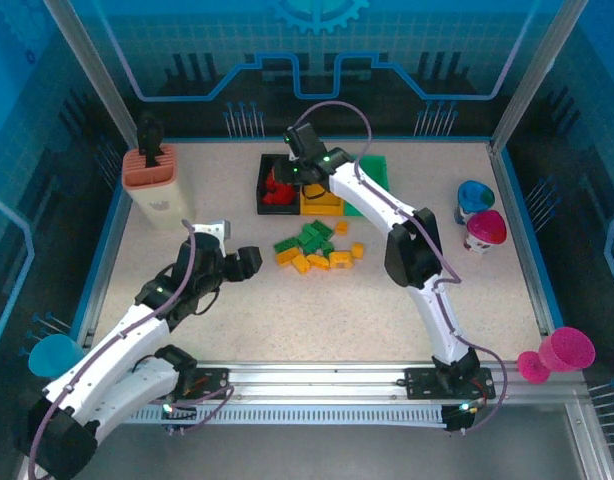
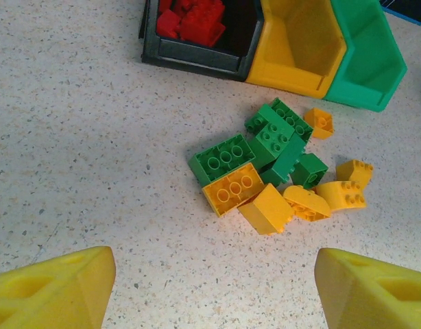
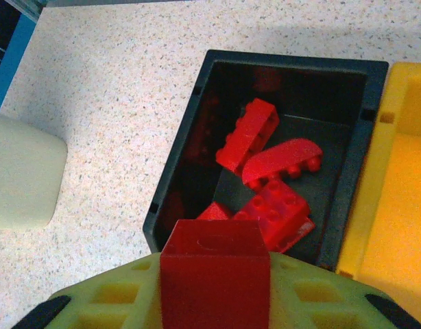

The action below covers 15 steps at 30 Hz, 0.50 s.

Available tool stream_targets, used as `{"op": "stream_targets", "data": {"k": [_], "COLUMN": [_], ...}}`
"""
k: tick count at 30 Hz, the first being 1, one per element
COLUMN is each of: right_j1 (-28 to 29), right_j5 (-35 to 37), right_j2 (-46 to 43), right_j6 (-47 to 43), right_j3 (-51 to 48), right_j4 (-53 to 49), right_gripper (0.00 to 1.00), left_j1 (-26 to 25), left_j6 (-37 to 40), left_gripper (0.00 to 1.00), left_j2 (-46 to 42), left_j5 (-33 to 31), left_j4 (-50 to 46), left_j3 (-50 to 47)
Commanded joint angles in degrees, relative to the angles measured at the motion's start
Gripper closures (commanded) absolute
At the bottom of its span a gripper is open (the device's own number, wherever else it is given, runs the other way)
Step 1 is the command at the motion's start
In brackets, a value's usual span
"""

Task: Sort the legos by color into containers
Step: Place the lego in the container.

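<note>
The speckled white counter (image 1: 287, 300) carries an open black plastic bin (image 3: 175, 171), a yellow bin (image 2: 293, 65) and a green bin (image 2: 367, 75) in a row. The right jaws grasp a red studded brick (image 3: 215, 274) over the black bin, where other red bricks (image 3: 275, 205) lie. The left jaws stand released and empty, near the loose green and yellow bricks (image 2: 265, 171) piled on the counter.

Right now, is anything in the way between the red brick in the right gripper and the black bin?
No, nothing visible. The right gripper holds the red brick above the black bin, whose top is open; only other red bricks lie inside.
</note>
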Motion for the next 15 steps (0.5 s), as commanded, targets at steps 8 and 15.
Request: {"op": "stream_targets", "data": {"k": [8,15], "right_j1": [-0.4,-1.0], "right_j5": [0.7,1.4], "right_j2": [8.2,7.9], "right_j6": [1.8,3.5], "right_j3": [10.6,11.7], "right_j4": [-1.7,-0.3], "right_gripper": [0.65,0.46], "left_j1": [-0.3,-0.4], "left_j6": [-1.2,-1.4], "left_gripper": [0.22,0.22], "left_j2": [-1.7,0.7], "left_j5": [1.3,2.7], "left_j4": [-0.2,-0.4], "left_j3": [-0.7,0.0]}}
